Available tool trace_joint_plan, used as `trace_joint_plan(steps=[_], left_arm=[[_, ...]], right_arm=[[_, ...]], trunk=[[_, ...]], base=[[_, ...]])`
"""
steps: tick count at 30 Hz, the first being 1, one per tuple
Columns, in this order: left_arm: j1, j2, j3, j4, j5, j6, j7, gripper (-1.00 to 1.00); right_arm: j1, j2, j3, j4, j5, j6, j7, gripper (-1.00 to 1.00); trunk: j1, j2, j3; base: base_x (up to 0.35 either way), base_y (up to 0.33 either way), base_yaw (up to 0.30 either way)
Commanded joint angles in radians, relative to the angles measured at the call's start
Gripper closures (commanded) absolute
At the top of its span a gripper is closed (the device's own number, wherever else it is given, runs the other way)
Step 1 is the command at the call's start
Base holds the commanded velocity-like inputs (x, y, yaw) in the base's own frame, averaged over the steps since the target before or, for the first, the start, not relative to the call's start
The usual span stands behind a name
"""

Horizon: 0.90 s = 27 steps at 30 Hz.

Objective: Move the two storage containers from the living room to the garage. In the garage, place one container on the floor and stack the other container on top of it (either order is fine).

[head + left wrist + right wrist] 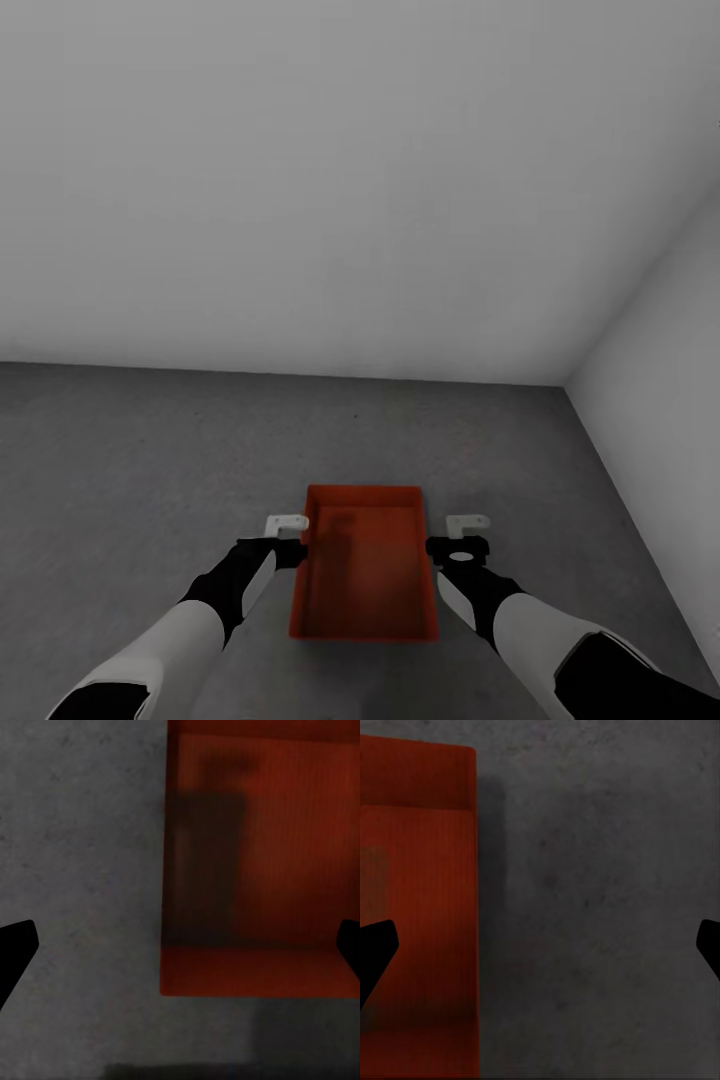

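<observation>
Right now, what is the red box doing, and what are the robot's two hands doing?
storage container: upright on the grey floor, nothing inside, no gripper touching it.
left gripper: open, hanging beside the container's left side.
right gripper: open, hanging beside the container's right side.

An orange-red bin (365,565) sits on the grey concrete floor (150,450), the one thing in the way down there. The left gripper (287,537) hangs at its nine o'clock side and the right gripper (462,536) at its three o'clock side, each with jaws spread wide. Bare floor runs out at nine and twelve o'clock as far as the white back wall (300,180). At three o'clock a side wall (670,340) closes in, leaving a narrower strip of floor. The bin has no lid, so its inside lies open from above.
</observation>
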Motion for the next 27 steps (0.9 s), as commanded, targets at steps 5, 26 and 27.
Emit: trace_joint_plan(steps=[5, 26, 27], left_arm=[[0.0, -0.001, 0.002, -0.002, 0.01, 0.012, 0.004, -1.0], [0.0, -0.002, 0.001, -0.002, 0.008, 0.012, 0.004, -1.0], [0.0, -0.001, 0.001, -0.002, 0.008, 0.011, 0.004, -1.0]], right_arm=[[0.0, -0.001, 0.009, 0.0, -0.01, -0.001, -0.005, -1.0], [0.0, 0.0, 0.009, 0.0, -0.01, -0.001, -0.005, -1.0], [0.0, 0.0, 0.009, 0.001, -0.01, -0.001, -0.005, -1.0]], trunk=[[0.0, 0.0, -0.001], [0.0, 0.0, -0.001], [0.0, 0.0, 0.0]], base=[[-0.218, 0.0, 0.0], [-0.326, 0.0, 0.0], [-0.115, 0.0, 0.0]])
